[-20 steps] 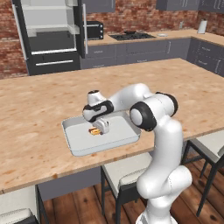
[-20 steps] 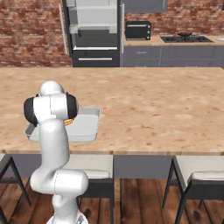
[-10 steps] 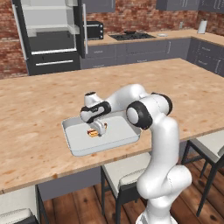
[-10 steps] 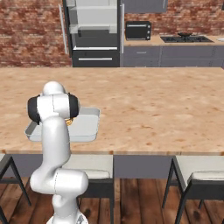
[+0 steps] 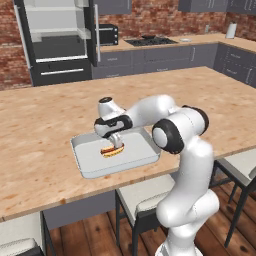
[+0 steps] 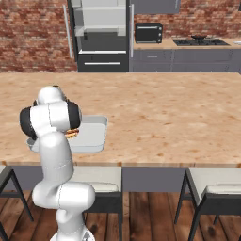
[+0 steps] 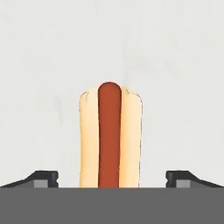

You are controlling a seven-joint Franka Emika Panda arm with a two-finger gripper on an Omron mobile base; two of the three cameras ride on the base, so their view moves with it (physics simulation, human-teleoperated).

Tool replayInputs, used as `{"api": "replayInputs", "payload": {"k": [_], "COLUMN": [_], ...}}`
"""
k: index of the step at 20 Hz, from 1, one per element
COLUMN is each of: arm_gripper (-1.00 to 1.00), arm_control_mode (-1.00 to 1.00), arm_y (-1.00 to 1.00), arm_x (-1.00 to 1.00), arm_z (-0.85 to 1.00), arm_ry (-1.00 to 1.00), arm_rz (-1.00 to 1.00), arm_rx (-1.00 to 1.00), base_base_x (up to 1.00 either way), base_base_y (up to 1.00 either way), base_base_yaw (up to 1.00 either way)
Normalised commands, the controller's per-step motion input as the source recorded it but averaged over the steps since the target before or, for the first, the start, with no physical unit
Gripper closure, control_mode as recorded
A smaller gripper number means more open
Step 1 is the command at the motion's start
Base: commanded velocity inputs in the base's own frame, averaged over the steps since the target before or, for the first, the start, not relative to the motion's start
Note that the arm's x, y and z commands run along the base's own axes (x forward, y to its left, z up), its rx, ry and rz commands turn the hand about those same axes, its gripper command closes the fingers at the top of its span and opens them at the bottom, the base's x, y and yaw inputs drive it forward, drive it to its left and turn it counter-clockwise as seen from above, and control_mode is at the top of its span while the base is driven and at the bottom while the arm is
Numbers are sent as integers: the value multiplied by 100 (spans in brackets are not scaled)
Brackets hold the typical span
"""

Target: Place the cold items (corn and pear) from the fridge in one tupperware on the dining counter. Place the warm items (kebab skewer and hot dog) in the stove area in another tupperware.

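The hot dog lies flat on the floor of a pale tupperware on the dining counter. My gripper hangs just over it, pointing down. Seen from the hand, the jaws are open, one fingertip on each side of the hot dog and well clear of the bun. From the right base view my own arm covers the hand, and an end of the hot dog peeks out in the tupperware. Corn, pear and kebab skewer are out of view.
The fridge stands open across the room, with a stove and a small oven on the dark cabinets beside it. Cushioned stools line the counter's near edge. Bare wood spreads to the right of the tupperware.
The jaws have spread wide and let go of the hot dog, which now rests in the tupperware. The arm has hardly moved.
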Motion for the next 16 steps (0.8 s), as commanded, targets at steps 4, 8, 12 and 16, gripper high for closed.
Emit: {"api": "replayInputs", "payload": {"k": [4,8,12,16], "arm_gripper": [-100,-100,-100,-100], "arm_control_mode": [-100,-100,-100,-100], "arm_y": [-21,-32,-19,-9], "arm_x": [-54,-65,-43,-38], "arm_z": [52,74,83,87], "arm_ry": [-27,-27,-6,0], "arm_rz": [-40,-68,-79,-66], "arm_rx": [37,56,30,0], "base_base_x": [0,0,0,0], "base_base_y": [0,0,0,0], "base_base_yaw": [0,0,0,0]}}
